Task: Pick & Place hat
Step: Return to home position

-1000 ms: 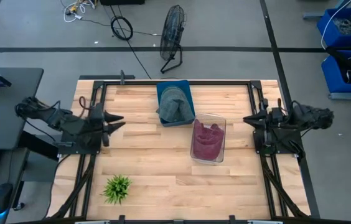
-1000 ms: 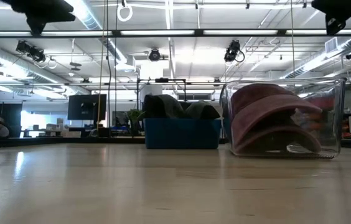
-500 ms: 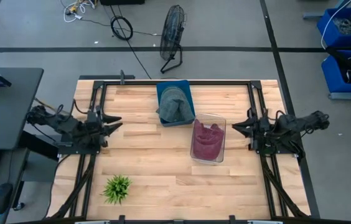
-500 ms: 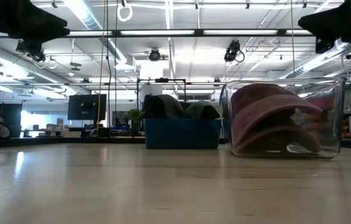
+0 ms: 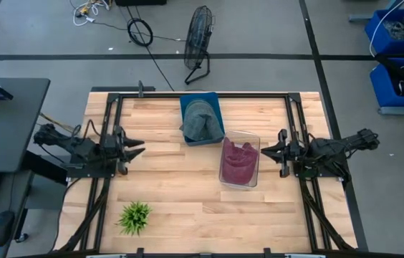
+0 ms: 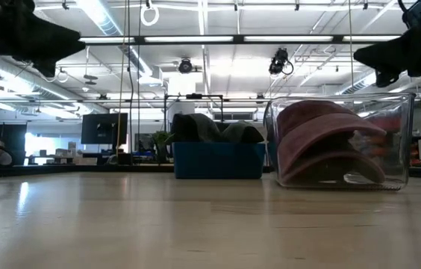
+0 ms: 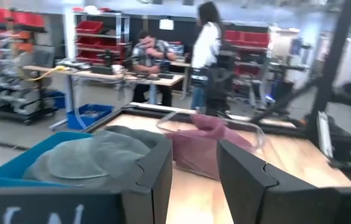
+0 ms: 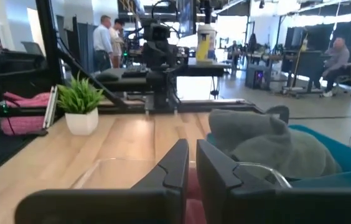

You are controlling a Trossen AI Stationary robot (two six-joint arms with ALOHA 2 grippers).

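Observation:
A grey hat (image 5: 200,120) lies heaped in a blue bin (image 5: 215,107) at the table's far middle, also in the low view (image 6: 207,128). A maroon hat (image 5: 238,162) sits folded inside a clear container (image 5: 254,140) next to it, toward the right. My left gripper (image 5: 139,147) hovers open over the table's left side, pointing right; its wrist view shows the grey hat (image 7: 88,155) and the maroon hat (image 7: 210,132) ahead. My right gripper (image 5: 266,152) hovers shut just right of the clear container, pointing left. In its wrist view (image 8: 192,146) the grey hat (image 8: 262,140) lies ahead.
A small potted plant (image 5: 135,216) stands near the table's near left corner. Black frame rails (image 5: 109,115) run along the left and right sides. Bare wood lies in the table's near half (image 5: 209,215). People stand and sit in the room beyond (image 7: 208,37).
My right gripper has moved toward the table's left, closing on the clear container, and has come lower. My left arm has also sunk lower while staying over the left side. The hats and both containers have stayed put.

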